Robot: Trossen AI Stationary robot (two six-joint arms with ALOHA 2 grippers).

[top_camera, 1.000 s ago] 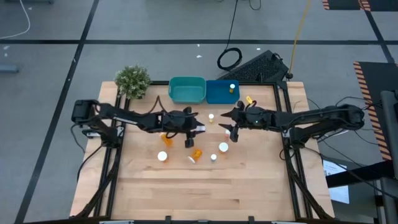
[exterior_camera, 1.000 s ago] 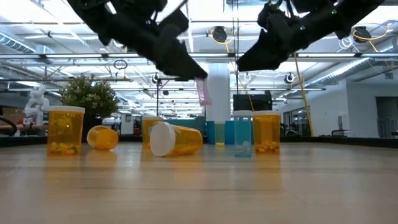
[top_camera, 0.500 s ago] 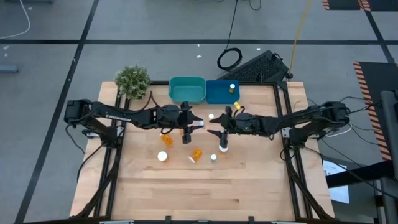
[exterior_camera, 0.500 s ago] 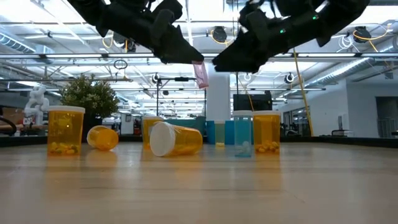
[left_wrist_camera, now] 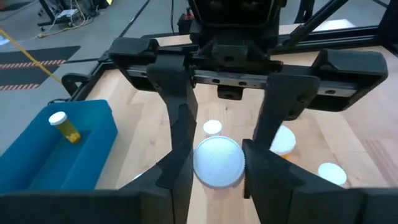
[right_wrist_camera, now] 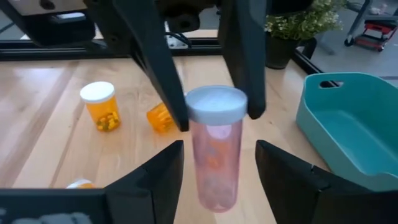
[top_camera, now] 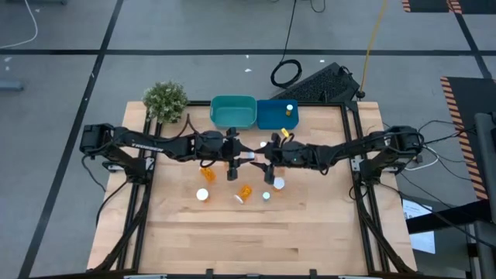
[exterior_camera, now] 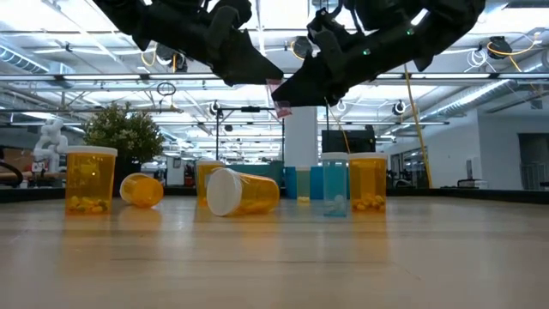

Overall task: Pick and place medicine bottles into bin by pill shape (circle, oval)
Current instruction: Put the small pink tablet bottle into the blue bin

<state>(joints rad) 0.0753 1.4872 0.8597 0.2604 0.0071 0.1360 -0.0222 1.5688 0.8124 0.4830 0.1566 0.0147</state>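
Now the right gripper (right_wrist_camera: 214,171), fingers spread, has closed in around the pink bottle (right_wrist_camera: 215,146) the left gripper (left_wrist_camera: 217,163) grips, likely for a handover.

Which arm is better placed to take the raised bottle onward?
Right. The right gripper has open fingers flanking the pink bottle in mid-air; the left gripper merely pinches it at the top.

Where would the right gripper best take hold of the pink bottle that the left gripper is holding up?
Probably the bare body of the pink bottle, below its white cap, approached from opposite the left gripper, whose fingers occupy the cap.
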